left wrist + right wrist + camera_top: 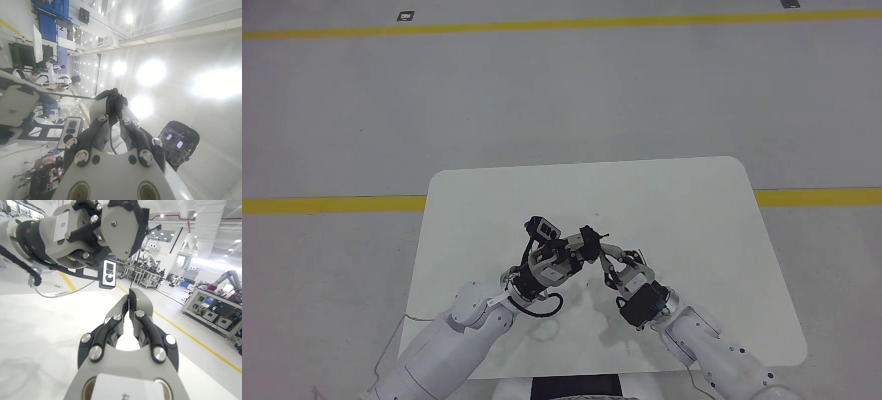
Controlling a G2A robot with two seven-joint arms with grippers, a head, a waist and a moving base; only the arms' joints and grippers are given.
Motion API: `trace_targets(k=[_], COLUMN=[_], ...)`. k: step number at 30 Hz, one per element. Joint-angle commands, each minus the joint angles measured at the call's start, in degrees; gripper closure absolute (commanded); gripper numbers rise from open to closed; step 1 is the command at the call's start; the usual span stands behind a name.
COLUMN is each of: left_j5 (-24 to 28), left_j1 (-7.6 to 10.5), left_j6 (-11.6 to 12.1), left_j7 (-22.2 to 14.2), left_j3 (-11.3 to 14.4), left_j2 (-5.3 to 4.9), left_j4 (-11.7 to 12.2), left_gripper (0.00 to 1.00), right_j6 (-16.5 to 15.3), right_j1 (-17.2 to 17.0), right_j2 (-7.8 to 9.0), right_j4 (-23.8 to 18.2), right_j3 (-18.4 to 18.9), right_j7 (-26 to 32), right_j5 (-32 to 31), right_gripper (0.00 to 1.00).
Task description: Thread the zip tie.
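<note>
Threading looks underway: right gripper [129,297] fingers pinch the zip tie [134,272] strap, left gripper [115,96] fingers clench what seems its head; next, draw it through.

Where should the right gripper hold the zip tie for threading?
The thin strap of the zip tie, approached lengthwise, facing the left gripper. The strap runs straight out from the right gripper's shut pads, so that grip probably aims it well.
</note>
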State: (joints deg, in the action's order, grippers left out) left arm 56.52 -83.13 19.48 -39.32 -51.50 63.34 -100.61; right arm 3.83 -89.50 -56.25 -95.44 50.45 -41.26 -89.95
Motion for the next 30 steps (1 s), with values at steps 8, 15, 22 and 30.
trace_targets(k=[8, 15, 22, 30], left_j5=[0.0, 0.0, 0.0, 0.0], left_j1=[0.00, 0.00, 0.00, 0.00], left_j6=[0.0, 0.0, 0.0, 0.0], left_j7=[0.0, 0.0, 0.0, 0.0], left_j3=[0.0, 0.0, 0.0, 0.0], left_j2=[0.00, 0.00, 0.00, 0.00], left_j4=[0.0, 0.0, 0.0, 0.0], left_gripper=[1.00, 1.00, 1.00, 1.00], right_j6=[1.2, 2.8, 2.1, 0.8], right_j1=[1.0, 1.0, -0.4, -1.2], right_j2=[0.90, 1.34, 1.07, 0.81], right_j4=[0.4, 0.1, -0.4, -1.6], right_j3=[-1.7, -2.3, -0.7, 0.8], right_j7=[0.6, 0.0, -3.7, -4.9], right_j5=[0.0, 0.0, 1.2, 0.5], right_gripper=[1.00, 1.00, 0.05, 0.51])
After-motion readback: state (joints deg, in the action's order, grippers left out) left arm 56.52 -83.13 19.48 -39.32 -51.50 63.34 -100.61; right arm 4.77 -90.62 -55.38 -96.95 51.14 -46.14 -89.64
